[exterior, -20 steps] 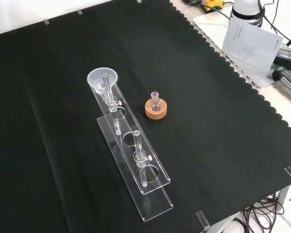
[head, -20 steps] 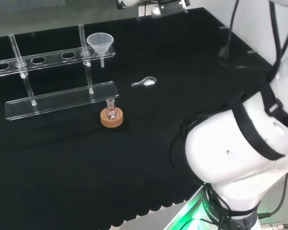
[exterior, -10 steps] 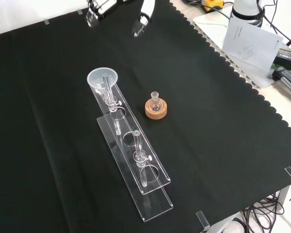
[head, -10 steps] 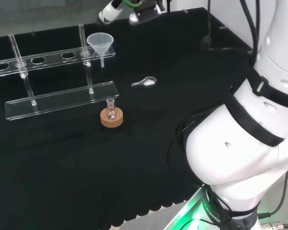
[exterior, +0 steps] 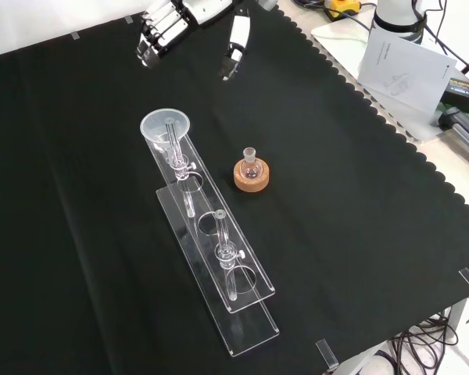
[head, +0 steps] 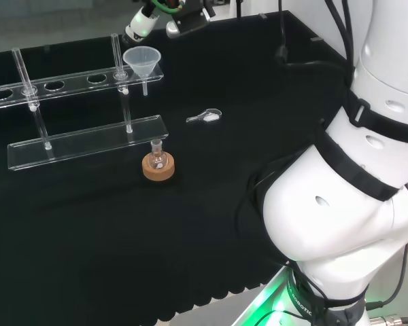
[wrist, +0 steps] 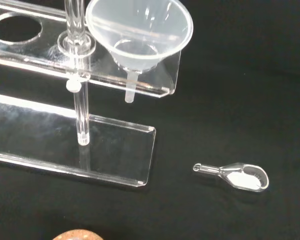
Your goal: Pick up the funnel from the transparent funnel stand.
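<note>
Approach step: funnel stand (exterior: 219, 258) on the cloth, funnel (exterior: 165, 125) seated in its end hole. Hand (exterior: 166, 23) hangs spread wide and empty at 12 o'clock of the funnel, front view. Next: descend, fingers around the rim, lift straight up.

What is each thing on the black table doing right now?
funnel: sitting upright in the stand's end hole, untouched.
funnel stand: standing, its other holes empty.
hand: open, up in the air, apart from the funnel.
small flask: upright on its cork ring.
glass scoop: lying flat, white powder inside.

Black cloth (exterior: 359, 195) over the bench
</note>
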Controlling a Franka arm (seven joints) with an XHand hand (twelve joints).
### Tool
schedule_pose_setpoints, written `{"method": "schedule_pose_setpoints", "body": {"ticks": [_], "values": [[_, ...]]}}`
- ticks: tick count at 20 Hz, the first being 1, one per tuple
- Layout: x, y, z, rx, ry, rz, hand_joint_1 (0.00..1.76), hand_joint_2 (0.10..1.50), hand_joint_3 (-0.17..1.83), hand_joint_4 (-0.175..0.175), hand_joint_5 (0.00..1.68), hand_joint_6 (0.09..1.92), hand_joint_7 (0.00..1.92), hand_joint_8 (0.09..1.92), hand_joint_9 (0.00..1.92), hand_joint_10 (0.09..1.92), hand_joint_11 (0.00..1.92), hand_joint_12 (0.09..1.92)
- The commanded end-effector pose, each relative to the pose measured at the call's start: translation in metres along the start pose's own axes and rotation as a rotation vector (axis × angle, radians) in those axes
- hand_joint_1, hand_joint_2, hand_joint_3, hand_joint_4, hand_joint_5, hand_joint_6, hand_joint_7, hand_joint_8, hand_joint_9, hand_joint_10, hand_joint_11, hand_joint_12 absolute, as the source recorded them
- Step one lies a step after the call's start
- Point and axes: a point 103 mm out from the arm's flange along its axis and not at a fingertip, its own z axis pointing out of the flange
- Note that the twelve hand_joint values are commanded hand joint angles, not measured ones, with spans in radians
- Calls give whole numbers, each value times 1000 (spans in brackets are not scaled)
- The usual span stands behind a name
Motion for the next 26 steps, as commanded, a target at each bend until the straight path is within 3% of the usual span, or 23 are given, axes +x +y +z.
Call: {"method": "schedule_pose_setpoints", "body": {"ticks": [1, 26], "values": [[14, 40, 35, 140, -49, 14, 552, 790, 228, -6, 123, 87, 0, 129, 5, 821, 143, 1548], [27, 79, 69, 197, -74, 14, 587, 755, 235, 1, 60, 87, 0, 87, 0, 814, 186, 1552]]}}
